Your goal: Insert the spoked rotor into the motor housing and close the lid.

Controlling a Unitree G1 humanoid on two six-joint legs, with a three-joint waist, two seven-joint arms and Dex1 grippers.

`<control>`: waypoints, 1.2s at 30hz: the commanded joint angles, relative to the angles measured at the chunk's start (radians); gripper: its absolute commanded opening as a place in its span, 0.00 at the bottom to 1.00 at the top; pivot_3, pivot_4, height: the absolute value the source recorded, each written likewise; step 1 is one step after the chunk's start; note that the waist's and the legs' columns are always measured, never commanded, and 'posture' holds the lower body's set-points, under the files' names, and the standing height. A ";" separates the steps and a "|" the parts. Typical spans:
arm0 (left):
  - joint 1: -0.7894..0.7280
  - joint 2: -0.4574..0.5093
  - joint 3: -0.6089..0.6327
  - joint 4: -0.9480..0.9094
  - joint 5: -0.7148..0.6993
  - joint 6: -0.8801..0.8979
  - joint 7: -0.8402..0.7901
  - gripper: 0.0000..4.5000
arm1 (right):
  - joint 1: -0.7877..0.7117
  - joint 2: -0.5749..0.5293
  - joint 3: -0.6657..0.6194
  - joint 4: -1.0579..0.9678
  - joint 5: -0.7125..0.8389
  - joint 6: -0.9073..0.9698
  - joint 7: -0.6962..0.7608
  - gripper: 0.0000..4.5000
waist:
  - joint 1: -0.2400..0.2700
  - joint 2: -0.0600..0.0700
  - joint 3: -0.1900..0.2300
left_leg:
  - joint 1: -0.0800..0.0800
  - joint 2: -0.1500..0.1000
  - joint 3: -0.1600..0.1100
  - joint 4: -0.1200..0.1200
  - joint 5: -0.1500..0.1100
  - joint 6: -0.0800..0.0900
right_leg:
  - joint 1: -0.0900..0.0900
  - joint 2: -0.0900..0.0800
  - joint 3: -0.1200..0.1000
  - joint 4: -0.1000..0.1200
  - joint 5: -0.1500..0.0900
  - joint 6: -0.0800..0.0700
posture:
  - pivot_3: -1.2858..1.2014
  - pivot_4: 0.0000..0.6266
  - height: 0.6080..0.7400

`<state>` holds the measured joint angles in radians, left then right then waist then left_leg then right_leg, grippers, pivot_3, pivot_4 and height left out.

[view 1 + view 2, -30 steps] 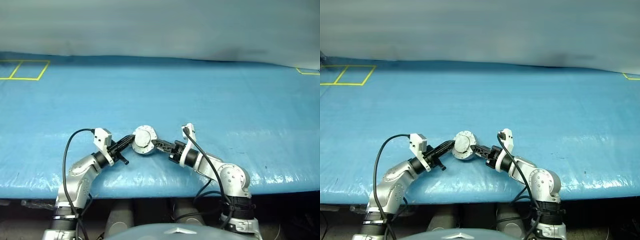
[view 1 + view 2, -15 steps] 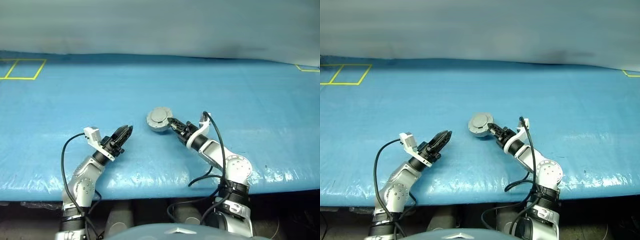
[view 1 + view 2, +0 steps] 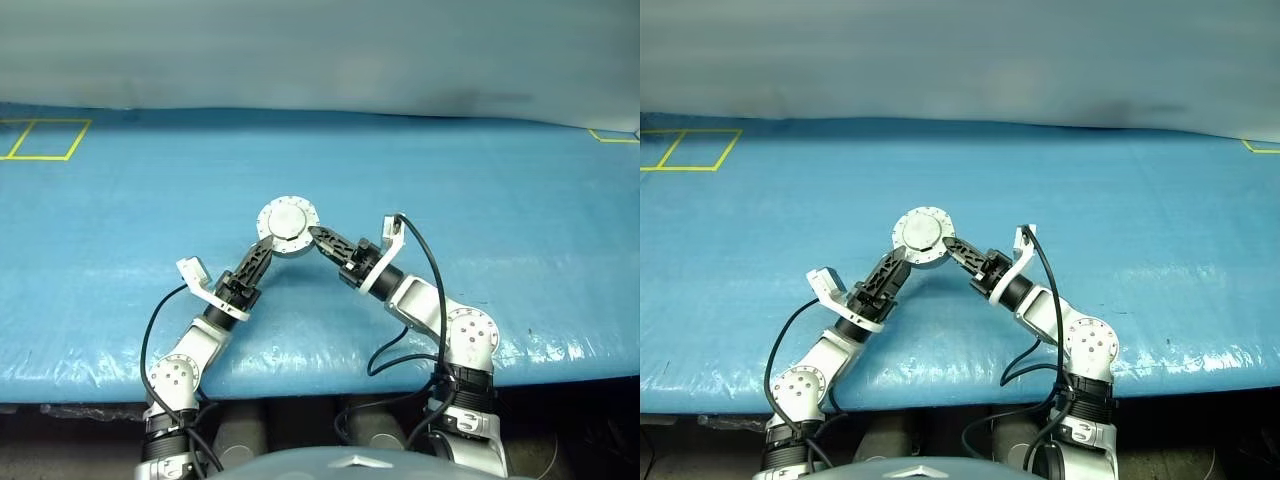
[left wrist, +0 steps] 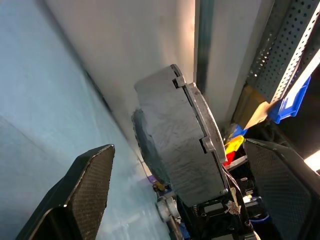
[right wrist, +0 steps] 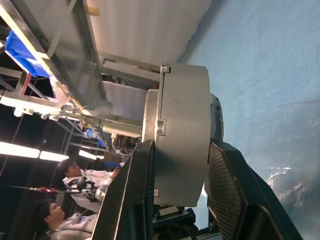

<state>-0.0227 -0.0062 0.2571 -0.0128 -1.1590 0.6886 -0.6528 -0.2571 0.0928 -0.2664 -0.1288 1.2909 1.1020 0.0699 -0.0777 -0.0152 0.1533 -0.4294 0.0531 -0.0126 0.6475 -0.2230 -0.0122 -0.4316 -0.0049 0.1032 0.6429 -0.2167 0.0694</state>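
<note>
While the right gripper (image 3: 318,236) clamps its black fingers on the round silver-grey motor housing (image 3: 287,221) with lid shut, held above the blue surface (image 3: 480,190) at frame centre, the left gripper's (image 3: 262,246) fingers stand spread apart beside it.

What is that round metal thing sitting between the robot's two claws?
It is the closed motor housing, lid on. The right gripper clamps it, while the left gripper stands open around it, its fingers apart from the metal in the left wrist view.
</note>
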 commanded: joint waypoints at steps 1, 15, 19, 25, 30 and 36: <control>-0.029 -0.016 0.006 -0.003 -0.039 0.013 0.002 1.00 | -0.001 -0.003 0.044 -0.075 0.071 -0.001 0.057 0.28 | 0.000 0.000 0.000 | 0.000 0.000 0.000 0.000 0.000 0.000 | 0.000 0.000 0.000 0.000 0.000 0.000 | 0.52 0.24 1.00; -0.053 -0.039 -0.005 0.004 -0.014 -0.015 -0.045 0.62 | 0.037 -0.042 0.132 -0.099 0.048 -0.044 0.081 0.28 | 0.002 0.000 0.000 | 0.000 0.000 -0.001 0.000 0.000 0.000 | 0.001 0.000 0.000 0.000 0.000 0.000 | 0.52 0.24 1.00; -0.058 -0.043 0.009 0.012 -0.024 -0.010 0.000 0.61 | 0.036 -0.056 0.146 -0.107 -0.010 -0.085 0.091 0.28 | 0.003 0.000 0.000 | 0.000 0.000 -0.001 0.001 0.000 0.000 | 0.001 0.000 -0.001 0.000 0.000 0.000 | 0.52 0.24 1.00; -0.063 -0.062 0.029 0.021 -0.020 -0.041 0.052 0.60 | 0.023 -0.067 0.167 -0.070 -0.153 -0.168 0.063 0.57 | 0.003 0.000 0.000 | 0.000 0.000 -0.001 0.001 0.000 0.000 | 0.001 0.000 -0.001 0.000 0.000 0.000 | 0.52 0.24 1.00; -0.069 -0.094 0.066 0.038 0.025 -0.135 0.114 0.60 | 0.017 -0.053 0.169 -0.052 -0.319 -0.322 0.050 0.70 | 0.005 0.000 0.000 | 0.000 0.000 -0.001 0.001 0.000 0.000 | 0.001 0.001 -0.001 0.000 0.000 0.000 | 0.52 0.24 1.00; -0.183 -0.114 0.181 0.117 0.123 -0.393 0.291 0.60 | 0.021 -0.096 0.183 -0.054 -0.394 -0.341 0.089 0.70 | 0.014 -0.001 0.000 | 0.000 0.000 -0.001 0.001 0.000 0.000 | 0.001 0.001 -0.001 0.000 0.000 0.000 | 0.52 0.24 1.00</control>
<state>-0.1463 -0.0768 0.4020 0.1298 -1.0494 0.3892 -0.3960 -0.2263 -0.0028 -0.0861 -0.1590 0.9024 0.7704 0.1376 -0.0636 -0.0159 0.1534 -0.4293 0.0528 -0.0140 0.6491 -0.2227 -0.0126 -0.4304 -0.0044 0.1025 0.6431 -0.2162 0.0697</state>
